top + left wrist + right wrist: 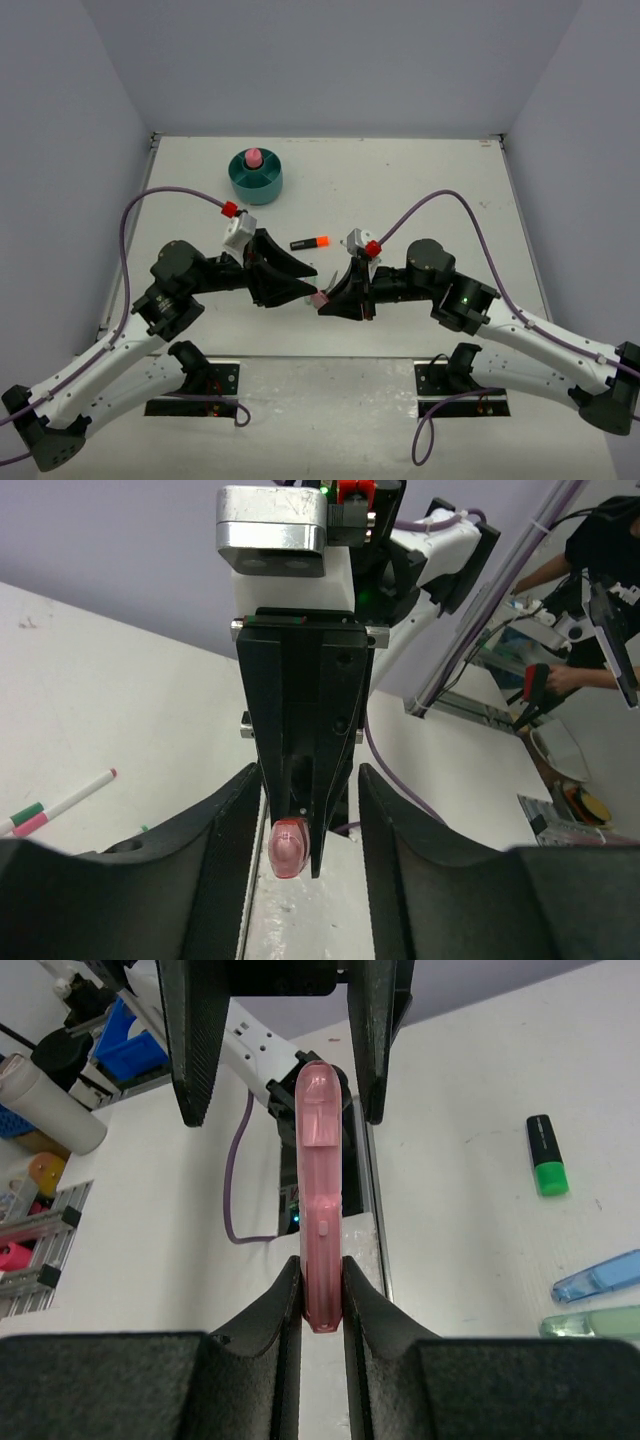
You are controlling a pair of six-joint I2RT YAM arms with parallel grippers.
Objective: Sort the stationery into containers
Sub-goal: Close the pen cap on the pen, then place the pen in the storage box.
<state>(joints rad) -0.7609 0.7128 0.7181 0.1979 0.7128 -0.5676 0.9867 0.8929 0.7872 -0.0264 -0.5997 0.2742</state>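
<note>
My right gripper (322, 1290) clamps the pink marker (320, 1190); the open left gripper (308, 288) straddles it. I'd close left squarely before releasing; the teal organiser (256, 188) sits at eleven o'clock.

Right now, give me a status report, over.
Right gripper shut on pink marker. Left gripper open, jaws either side of its free end. Teal organiser rear left; orange-capped highlighter lies loose ahead.

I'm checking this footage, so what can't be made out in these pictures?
Top view: pink marker mostly hidden between left end effector and right end effector; teal organiser compartments too small.
Right wrist: blue marker, pale-green marker cut off by right edge.
</note>
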